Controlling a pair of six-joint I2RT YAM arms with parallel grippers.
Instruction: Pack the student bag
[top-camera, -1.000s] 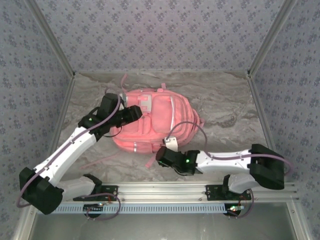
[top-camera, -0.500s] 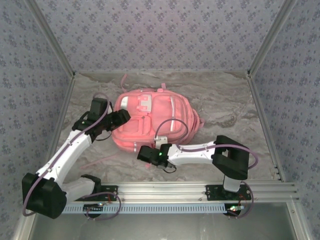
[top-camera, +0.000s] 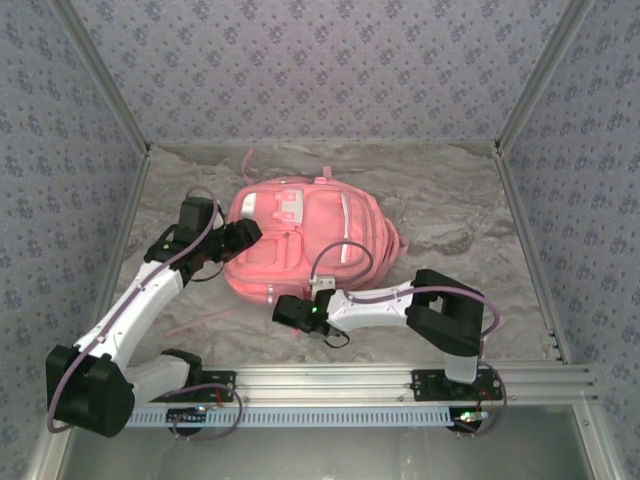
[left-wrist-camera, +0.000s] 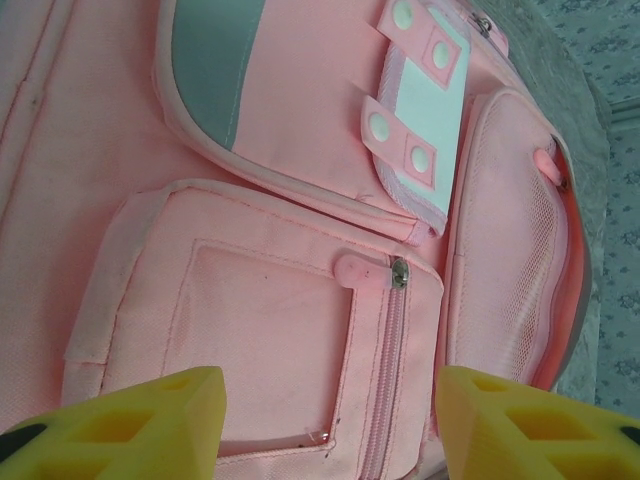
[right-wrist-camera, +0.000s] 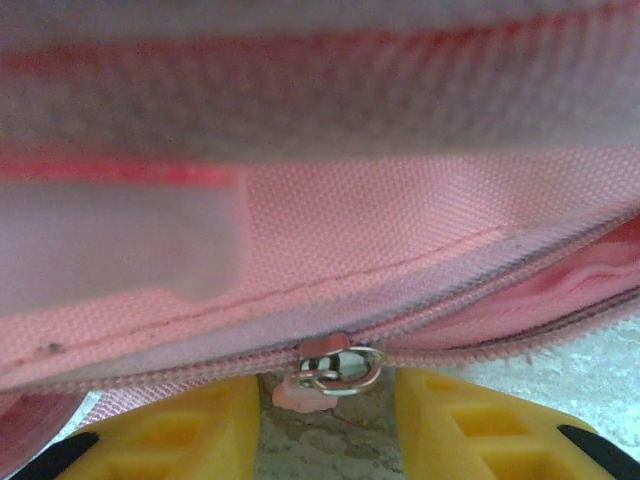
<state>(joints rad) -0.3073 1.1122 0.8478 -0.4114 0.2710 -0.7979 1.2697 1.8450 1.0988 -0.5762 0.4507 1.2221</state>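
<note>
The student bag (top-camera: 325, 225) lies flat on the table with its front pockets up. My left gripper (top-camera: 250, 233) hovers at its left side. In the left wrist view that gripper (left-wrist-camera: 330, 425) is open over the front pocket (left-wrist-camera: 260, 310), with the pocket's zip pull (left-wrist-camera: 365, 270) beyond its yellow fingertips (left-wrist-camera: 150, 420). My right gripper (top-camera: 281, 312) is low at the bag's near edge. In the right wrist view this gripper (right-wrist-camera: 328, 425) is open, and the main zip's metal ring and pink pull (right-wrist-camera: 335, 372) sit between its two fingers. To the right of the pull the zip (right-wrist-camera: 560, 290) gapes.
A loose pink strap (top-camera: 195, 320) trails over the marbled table (top-camera: 450, 200) toward the left arm. Another strap (top-camera: 247, 162) curls behind the bag. Patterned walls enclose three sides. An aluminium rail (top-camera: 350, 378) runs along the near edge.
The right arm has folded back and lowered and turned its gripper at the bag's near edge. The left gripper has drawn back left and come down, still over the bag, and then stayed still.
</note>
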